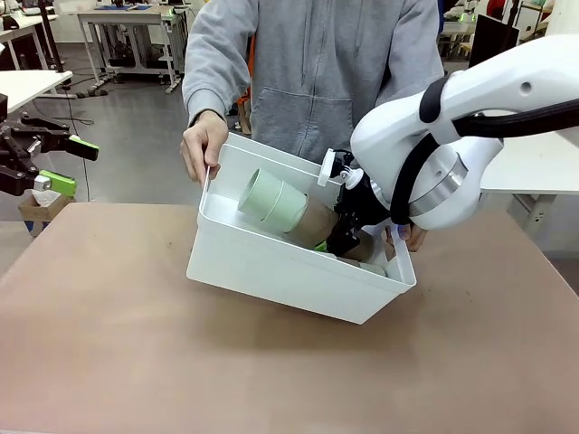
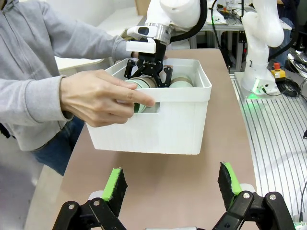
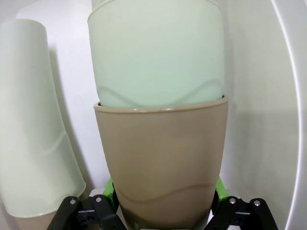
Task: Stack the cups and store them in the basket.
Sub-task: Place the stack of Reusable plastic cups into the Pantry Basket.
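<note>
The white basket [image 1: 280, 271] is tilted toward me above the table, with a person's hands [image 1: 204, 145] gripping both of its ends. My right gripper [image 1: 336, 237] reaches inside, shut on a tan-brown cup [image 3: 163, 158] that has a mint green cup [image 3: 156, 52] nested in it. This stack [image 1: 289, 210] lies slanted in the basket. A second stack with a mint green cup [image 3: 33, 120] lies beside it against the wall. My left gripper [image 1: 71, 165] hangs open at the far left, off the table, holding nothing.
In the left wrist view the person's hand [image 2: 100, 98] grips the basket's slot handle [image 2: 153, 103], and brown tabletop [image 2: 168, 167] lies bare between the basket and my open left fingers [image 2: 115, 184]. My right arm [image 1: 452, 136] hangs over the basket's right end.
</note>
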`<state>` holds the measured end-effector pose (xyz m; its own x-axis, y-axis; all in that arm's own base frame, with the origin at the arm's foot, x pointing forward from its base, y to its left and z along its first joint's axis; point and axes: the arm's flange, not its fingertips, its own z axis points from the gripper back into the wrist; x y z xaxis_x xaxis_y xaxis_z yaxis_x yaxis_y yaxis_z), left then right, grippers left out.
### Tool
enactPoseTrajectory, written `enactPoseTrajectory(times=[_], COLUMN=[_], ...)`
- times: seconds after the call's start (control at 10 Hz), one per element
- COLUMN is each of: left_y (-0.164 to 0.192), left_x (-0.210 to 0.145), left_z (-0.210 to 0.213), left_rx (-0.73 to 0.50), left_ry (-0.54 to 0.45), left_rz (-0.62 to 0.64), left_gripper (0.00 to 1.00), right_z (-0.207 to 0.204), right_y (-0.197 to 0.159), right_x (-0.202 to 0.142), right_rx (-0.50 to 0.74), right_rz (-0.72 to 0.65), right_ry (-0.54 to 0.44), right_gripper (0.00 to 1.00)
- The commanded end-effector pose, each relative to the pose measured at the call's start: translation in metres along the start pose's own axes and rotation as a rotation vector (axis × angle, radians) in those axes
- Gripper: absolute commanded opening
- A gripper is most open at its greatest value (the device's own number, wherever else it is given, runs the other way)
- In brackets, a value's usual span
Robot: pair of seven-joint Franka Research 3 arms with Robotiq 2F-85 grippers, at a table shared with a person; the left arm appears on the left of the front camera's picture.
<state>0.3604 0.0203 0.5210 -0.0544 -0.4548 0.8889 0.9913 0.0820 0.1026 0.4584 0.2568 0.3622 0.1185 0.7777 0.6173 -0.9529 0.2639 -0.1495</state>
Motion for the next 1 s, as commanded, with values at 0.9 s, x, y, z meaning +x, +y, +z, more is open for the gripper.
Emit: enactPoseTrajectory(times=[0.9], left_y=[-0.001], left_x=[0.001], left_z=[0.001], left_rx=[-0.006], left_ry=[-0.006], left_rz=[-0.004], left_gripper=[1.0], right_z=[-0.016], right_y=[-0.004], right_x=[0.022], right_rx=[-0.027], right_rz=[-0.002], right_ry=[0.077], right_gripper=[1.0])
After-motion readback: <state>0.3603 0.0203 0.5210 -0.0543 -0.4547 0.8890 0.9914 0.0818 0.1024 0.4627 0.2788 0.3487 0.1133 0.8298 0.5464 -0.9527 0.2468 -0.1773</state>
